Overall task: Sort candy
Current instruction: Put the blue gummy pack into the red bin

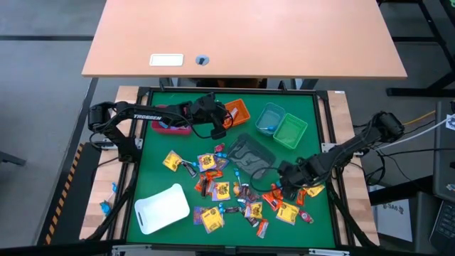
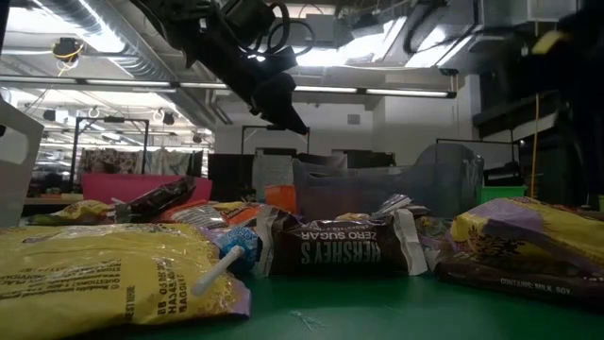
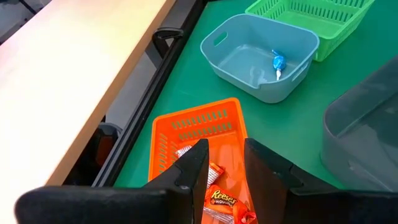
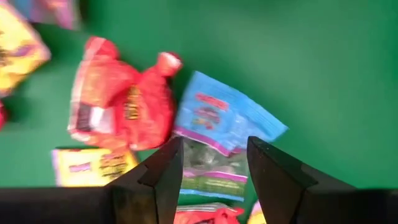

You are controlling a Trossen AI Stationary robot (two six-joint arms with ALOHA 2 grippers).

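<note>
The candy (image 1: 227, 188), many small wrapped packets in yellow, orange-red, purple, blue and brown, lies scattered over the green mat's near half. My left gripper (image 1: 219, 121) (image 3: 225, 168) hangs open above the orange bin (image 3: 196, 134), where orange packets (image 3: 222, 199) lie on the bin's floor. My right gripper (image 1: 286, 183) (image 4: 214, 168) points down, open, just above a blue packet (image 4: 221, 121). Beside that packet lie a red packet (image 4: 124, 106) and a yellow one (image 4: 87, 167). Nothing sits between either pair of fingers.
A blue-grey bin (image 3: 258, 53) holding a blue lollipop (image 3: 278, 62), a green basket (image 1: 291, 131), a pink bin (image 1: 170, 126) and a clear grey bin (image 1: 250, 153) stand across the far half. A white tray (image 1: 162, 208) lies near left. A wooden table (image 1: 242, 35) stands beyond.
</note>
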